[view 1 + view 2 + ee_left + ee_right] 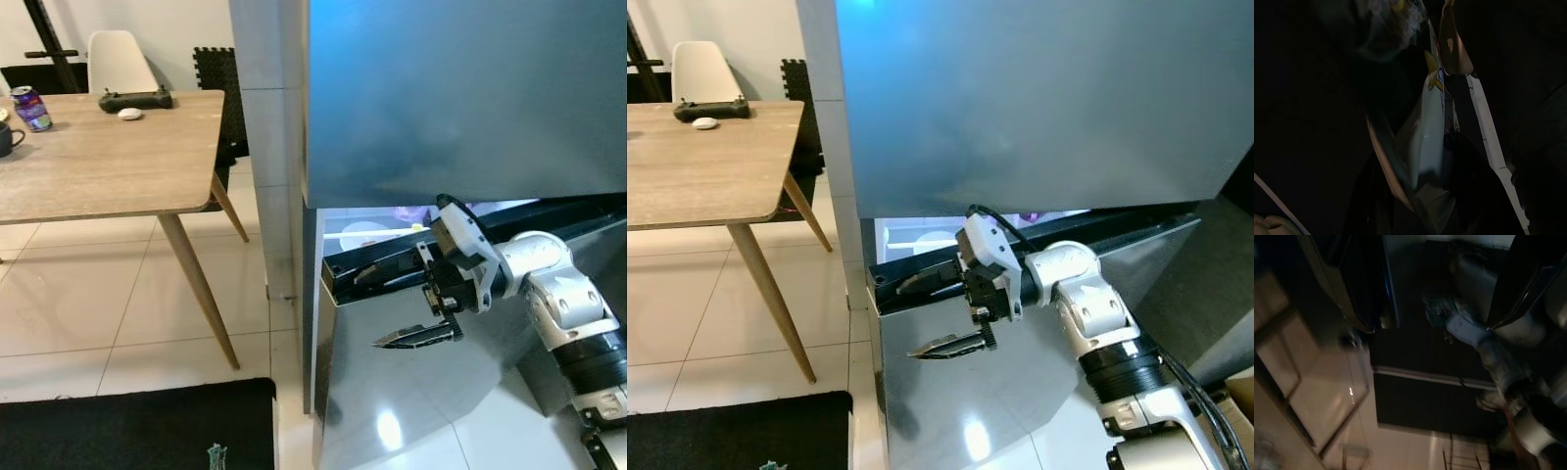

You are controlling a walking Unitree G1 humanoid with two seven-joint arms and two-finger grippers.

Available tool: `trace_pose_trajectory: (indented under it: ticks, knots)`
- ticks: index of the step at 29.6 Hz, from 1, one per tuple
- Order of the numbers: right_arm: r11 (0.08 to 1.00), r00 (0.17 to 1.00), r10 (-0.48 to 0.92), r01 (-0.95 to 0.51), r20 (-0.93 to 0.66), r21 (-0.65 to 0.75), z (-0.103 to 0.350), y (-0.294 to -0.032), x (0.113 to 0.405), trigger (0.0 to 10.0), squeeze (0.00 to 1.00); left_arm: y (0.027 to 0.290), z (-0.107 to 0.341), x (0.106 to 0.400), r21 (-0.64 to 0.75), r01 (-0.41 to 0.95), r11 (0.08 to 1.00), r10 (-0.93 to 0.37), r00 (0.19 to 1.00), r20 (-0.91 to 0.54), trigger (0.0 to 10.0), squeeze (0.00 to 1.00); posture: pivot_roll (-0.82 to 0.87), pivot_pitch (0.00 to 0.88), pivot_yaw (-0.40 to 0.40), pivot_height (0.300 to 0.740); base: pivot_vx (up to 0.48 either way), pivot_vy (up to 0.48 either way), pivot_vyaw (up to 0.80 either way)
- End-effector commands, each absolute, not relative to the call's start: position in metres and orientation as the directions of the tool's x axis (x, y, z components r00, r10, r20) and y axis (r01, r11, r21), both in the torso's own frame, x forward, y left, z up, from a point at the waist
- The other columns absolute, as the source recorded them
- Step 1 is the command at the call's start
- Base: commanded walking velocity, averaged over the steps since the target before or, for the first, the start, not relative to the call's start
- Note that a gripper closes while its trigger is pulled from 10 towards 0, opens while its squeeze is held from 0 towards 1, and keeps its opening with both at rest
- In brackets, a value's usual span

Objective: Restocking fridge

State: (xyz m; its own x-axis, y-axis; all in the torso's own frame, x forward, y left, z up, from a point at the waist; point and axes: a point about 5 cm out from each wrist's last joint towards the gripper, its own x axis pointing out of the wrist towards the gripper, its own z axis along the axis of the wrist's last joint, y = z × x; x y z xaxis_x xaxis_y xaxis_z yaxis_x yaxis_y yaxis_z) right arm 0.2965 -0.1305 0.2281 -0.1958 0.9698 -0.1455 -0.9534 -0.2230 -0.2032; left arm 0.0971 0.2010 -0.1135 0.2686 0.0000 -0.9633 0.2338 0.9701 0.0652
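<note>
The big fridge (pixel 460 98) takes up the right of the scene, its upper door flat and shut, and below it the lower door stands swung open a little, a lit gap showing pale shelves inside. The right gripper (pixel 407 305) is right at that door's top edge: one black finger reaches into the dark recess along the lip, the other hangs lower in front of the steel face, so the claw is spread wide and has hold of nothing solid that I can make out. To do this well, I'd say hook the upper finger firmly behind the lip and pull the door round on its hinge, keeping the wrist level so it doesn't slip off. Room to move: white tiled floor (pixel 98 304) lies open behind the door's swing, the black mat (pixel 137 426) sits near the fridge corner, and the wooden table (pixel 108 157) stands well apart to the left, carrying a can (pixel 31 108). The left wrist view is dark, showing a crinkly packet (pixel 1427 132) close up, likely the stock; whether the left claw grips it, I cannot tell.
</note>
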Motion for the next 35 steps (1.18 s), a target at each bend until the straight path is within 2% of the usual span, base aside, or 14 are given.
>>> trace_pose_trajectory:
  ticks: [1,12,15,19,21,26,27,29,30,31,32,33,34,35]
  knots:
    - [-0.232,-0.219,0.972,-0.950,-0.086,-0.208,0.237,-0.135,0.292,10.0,0.00,0.179,-0.108,0.125,0.015,0.238,0.971,-0.080,0.383,-0.920,10.0,0.00,-0.08,0.000,-0.057,0.740,0.000,0.000,0.00]
    - [-0.273,-0.270,0.962,-0.953,-0.035,-0.134,0.233,-0.148,0.272,10.0,0.00,0.178,-0.108,0.126,0.011,0.236,0.972,-0.082,0.382,-0.920,10.0,0.00,-0.08,0.000,-0.058,0.740,0.000,0.000,0.00]
    - [-0.265,-0.259,0.963,-0.959,-0.070,-0.102,0.223,-0.152,0.268,10.0,0.00,0.178,-0.108,0.126,0.011,0.236,0.972,-0.082,0.382,-0.920,10.0,0.00,-0.08,0.000,-0.058,0.740,0.000,0.000,0.00]
    - [-0.161,-0.164,0.967,-0.986,-0.195,0.031,0.187,-0.176,0.257,10.0,0.00,0.178,-0.108,0.126,0.012,0.233,0.972,-0.080,0.384,-0.920,10.0,0.00,-0.08,0.000,-0.057,0.740,0.000,0.000,0.00]
    - [-0.101,-0.115,0.965,-0.992,-0.236,0.070,0.176,-0.187,0.254,10.0,0.00,0.178,-0.107,0.126,0.014,0.234,0.972,-0.079,0.384,-0.920,10.0,0.00,-0.09,0.000,-0.055,0.740,0.000,0.000,0.00]
    - [0.179,0.066,0.893,-0.960,-0.446,0.215,0.117,-0.232,0.239,10.0,0.00,0.179,-0.107,0.128,0.022,0.242,0.970,-0.076,0.385,-0.920,10.0,0.00,-0.10,0.000,-0.051,0.740,0.000,0.000,0.00]
    - [0.179,0.066,0.893,-0.960,-0.446,0.215,0.117,-0.232,0.239,10.0,0.00,0.179,-0.107,0.128,0.022,0.242,0.970,-0.076,0.385,-0.920,10.0,0.00,-0.10,0.000,-0.051,0.740,0.000,0.000,0.00]
    - [0.346,0.185,0.833,-0.910,-0.522,0.230,0.090,-0.248,0.241,10.0,0.00,0.179,-0.107,0.129,0.023,0.244,0.970,-0.076,0.388,-0.919,10.0,0.00,-0.10,0.000,-0.050,0.740,0.000,0.000,0.00]
    - [0.346,0.185,0.833,-0.910,-0.522,0.230,0.090,-0.248,0.241,10.0,0.00,0.179,-0.107,0.129,0.023,0.244,0.970,-0.076,0.388,-0.919,10.0,0.00,-0.10,0.000,-0.050,0.740,0.000,0.000,0.00]
    - [0.445,0.259,0.783,-0.868,-0.565,0.219,0.074,-0.257,0.243,10.0,0.00,0.179,-0.106,0.129,0.024,0.243,0.970,-0.075,0.389,-0.918,10.0,0.00,-0.10,0.000,-0.050,0.740,0.000,0.000,0.00]
    - [0.445,0.259,0.783,-0.868,-0.565,0.219,0.074,-0.257,0.243,10.0,0.00,0.179,-0.106,0.129,0.024,0.243,0.970,-0.075,0.389,-0.918,10.0,0.00,-0.10,0.000,-0.050,0.740,0.000,0.000,0.00]
    - [0.567,0.350,0.713,-0.798,-0.608,0.206,0.057,-0.266,0.245,10.0,0.00,0.179,-0.106,0.130,0.026,0.242,0.970,-0.073,0.390,-0.918,10.0,0.00,-0.10,0.000,-0.051,0.740,0.000,0.000,0.00]
    - [0.567,0.350,0.713,-0.798,-0.608,0.206,0.057,-0.266,0.245,10.0,0.00,0.179,-0.106,0.130,0.026,0.242,0.970,-0.073,0.390,-0.918,10.0,0.00,-0.10,0.000,-0.051,0.740,0.000,0.000,0.00]
    - [0.699,0.444,0.603,-0.695,-0.663,0.170,0.037,-0.275,0.244,10.0,0.00,0.180,-0.106,0.130,0.030,0.236,0.971,-0.066,0.391,-0.918,10.0,0.00,-0.10,0.000,-0.052,0.740,0.000,0.000,0.00]
